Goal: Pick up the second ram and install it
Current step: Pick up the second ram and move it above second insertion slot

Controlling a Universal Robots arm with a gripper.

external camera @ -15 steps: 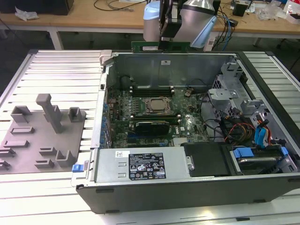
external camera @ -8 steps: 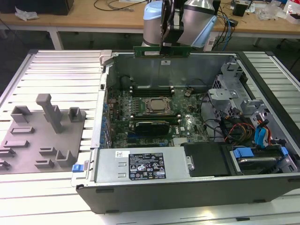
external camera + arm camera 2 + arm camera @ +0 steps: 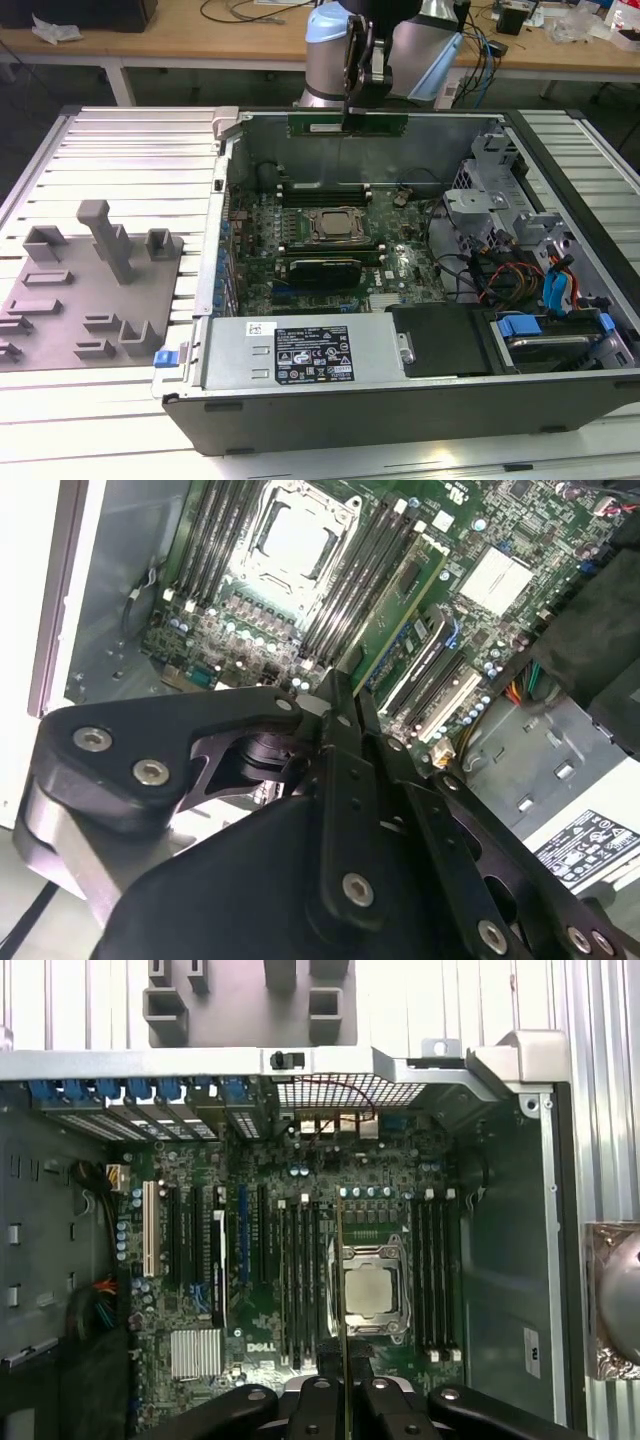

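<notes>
High above the open computer case [image 3: 190,400], over its motherboard, my gripper [image 3: 360,92] is shut on the second ram [image 3: 347,124]. It is a long green stick held level and gripped at its middle. The first wrist view catches the stick edge-on as a thin line [image 3: 341,1290] running out from the fingertips of the gripper [image 3: 342,1380], above the slots beside the CPU socket [image 3: 367,1290]. In the second wrist view the gripper [image 3: 345,695] hangs over the motherboard [image 3: 500,580]. Another green stick [image 3: 322,266] [image 3: 400,610] stands in a slot next to the CPU socket [image 3: 333,226].
A grey fixture block [image 3: 90,290] with posts lies on the ribbed table at the exterior view's left. Inside the case, a power supply [image 3: 300,350] runs along the near wall. Drive bays and coloured cables [image 3: 540,290] fill the exterior view's right. Black empty slots [image 3: 320,190] flank the socket.
</notes>
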